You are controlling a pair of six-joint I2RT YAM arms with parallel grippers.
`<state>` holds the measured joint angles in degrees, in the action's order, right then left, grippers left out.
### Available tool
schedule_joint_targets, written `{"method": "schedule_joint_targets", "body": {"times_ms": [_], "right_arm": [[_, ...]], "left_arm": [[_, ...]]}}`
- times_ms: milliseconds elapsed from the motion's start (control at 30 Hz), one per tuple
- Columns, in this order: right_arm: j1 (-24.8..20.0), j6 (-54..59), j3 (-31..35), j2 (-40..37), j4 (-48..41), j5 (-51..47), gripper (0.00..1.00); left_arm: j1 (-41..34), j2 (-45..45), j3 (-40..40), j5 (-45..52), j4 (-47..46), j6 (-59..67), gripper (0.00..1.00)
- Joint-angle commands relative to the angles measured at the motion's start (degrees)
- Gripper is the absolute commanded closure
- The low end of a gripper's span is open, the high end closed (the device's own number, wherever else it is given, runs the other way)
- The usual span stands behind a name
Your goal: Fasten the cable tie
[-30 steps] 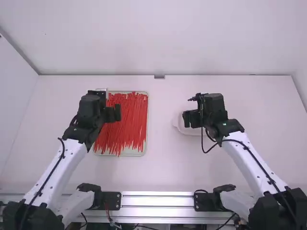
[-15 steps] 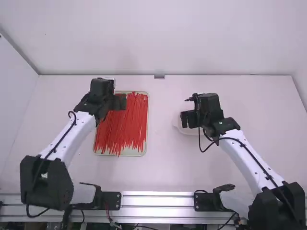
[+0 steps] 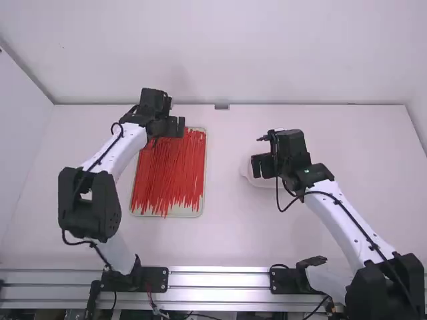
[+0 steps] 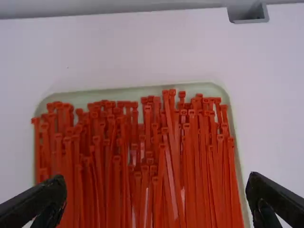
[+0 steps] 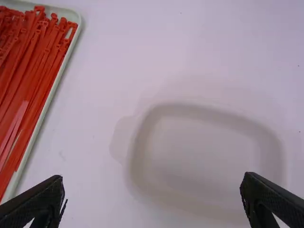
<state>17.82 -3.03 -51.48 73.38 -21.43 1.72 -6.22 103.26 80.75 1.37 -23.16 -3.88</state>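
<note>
Jaws spread wide, my left gripper (image 4: 154,190) hovers over the red cable ties (image 4: 142,156) in the tray (image 4: 133,89), ready to pick one, while my right gripper (image 5: 152,183), equally released, hangs above the white dish (image 5: 204,152).

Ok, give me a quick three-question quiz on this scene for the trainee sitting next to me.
1. True or false: the left tool is shut on a cable tie.
2. What sits under the right tool? A) the white dish B) a loose cable tie C) a pair of scissors
3. Fill the gap: the red cable ties lie in a pale green ___.
Key: 1 false, it is open and holds nothing; 2 A; 3 tray.
</note>
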Motion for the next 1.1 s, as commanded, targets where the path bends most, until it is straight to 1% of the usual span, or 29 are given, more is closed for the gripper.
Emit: {"method": "schedule_joint_targets", "body": {"times_ms": [0, 267, 500, 867, 1067], "right_arm": [[-0.46, -0.13, -2.14, 0.33, -0.11, -0.09, 0.01], [-2.19, -0.17, -2.14, 0.33, -0.20, 1.64, 0.02], [-2.05, -0.15, -2.14, 0.33, -0.48, 1.66, 0.02], [-2.08, -0.17, -2.14, 0.33, -0.46, 1.64, 0.01], [-2.01, -0.13, -2.14, 0.33, -0.26, 1.66, 0.01]], "left_arm": [[-0.52, 2.64, 1.55, 0.79, 0.85, 0.72, 0.01], [-0.52, 8.35, 1.57, 0.83, 4.96, 0.68, 0.01], [-0.52, 11.32, 1.57, 4.26, 8.96, 0.70, 0.01], [-0.52, 15.96, 1.31, 4.17, 12.68, 0.70, 0.00], [-0.52, 18.58, 1.31, 4.15, 13.73, 0.28, 0.04]]}}
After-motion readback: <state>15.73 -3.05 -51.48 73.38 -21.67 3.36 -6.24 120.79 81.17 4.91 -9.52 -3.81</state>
